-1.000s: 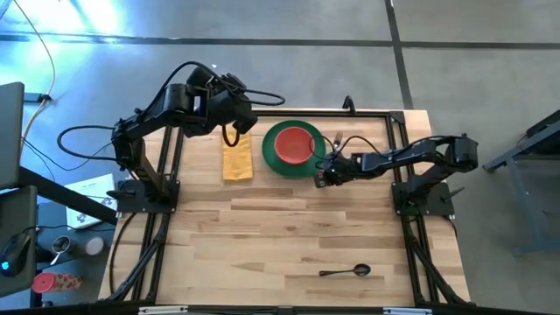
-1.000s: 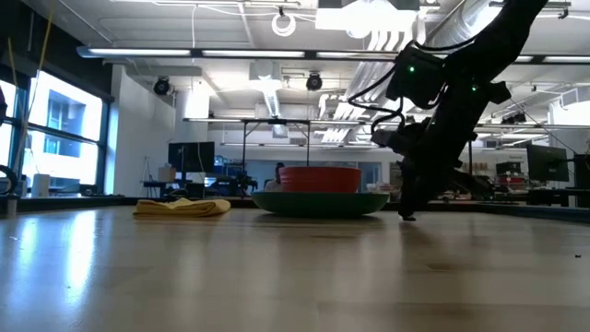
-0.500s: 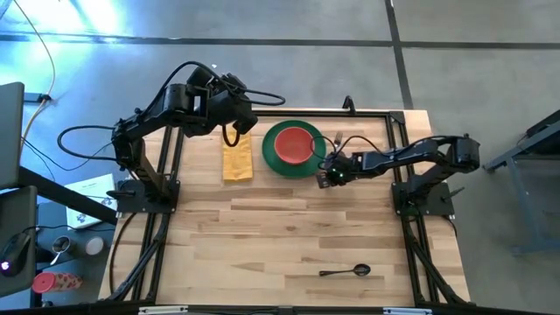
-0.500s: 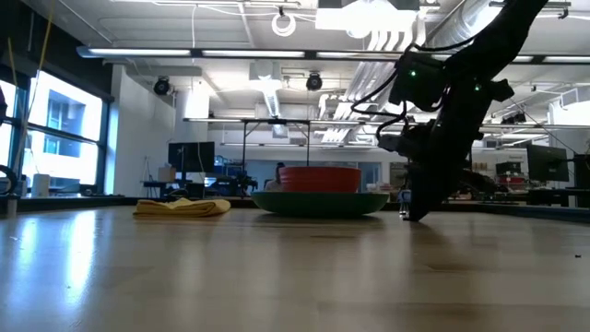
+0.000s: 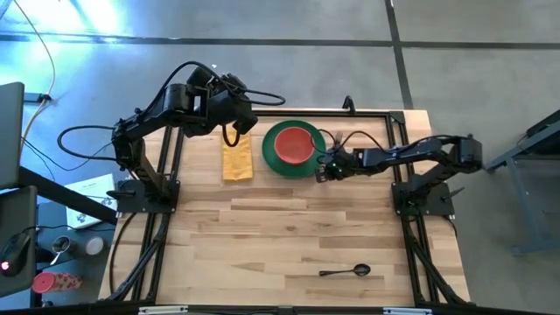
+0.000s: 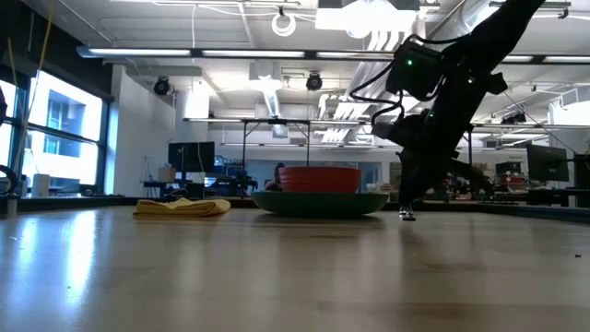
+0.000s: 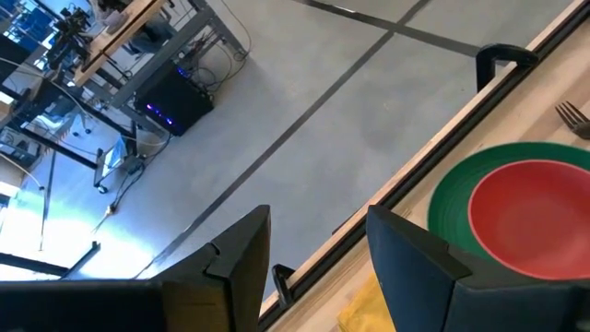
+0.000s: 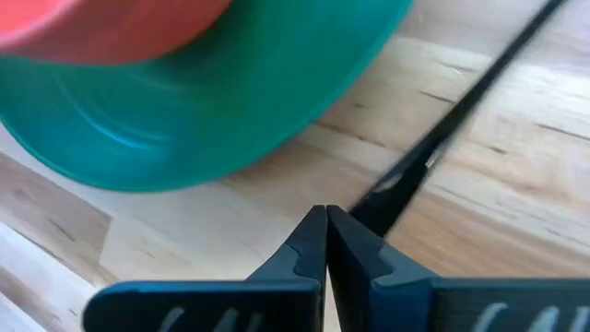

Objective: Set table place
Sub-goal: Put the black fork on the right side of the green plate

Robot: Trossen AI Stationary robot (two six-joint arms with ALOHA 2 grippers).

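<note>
The right gripper is reaching down to the table just beside the green plate, on the plate's right edge. In the right wrist view its two fingertips are pressing together with no gap, and the dark fork is lying just past them, its handle blurred and running out of the frame, so whether the tips are pinching it cannot be told. In the high view the fork is mostly hiding under the arm. The red bowl is sitting in the plate, the yellow napkin is lying to the plate's left, and the spoon is lying well apart near the table's front edge. The left gripper is hovering above the napkin's far end, fingers apart.
</note>
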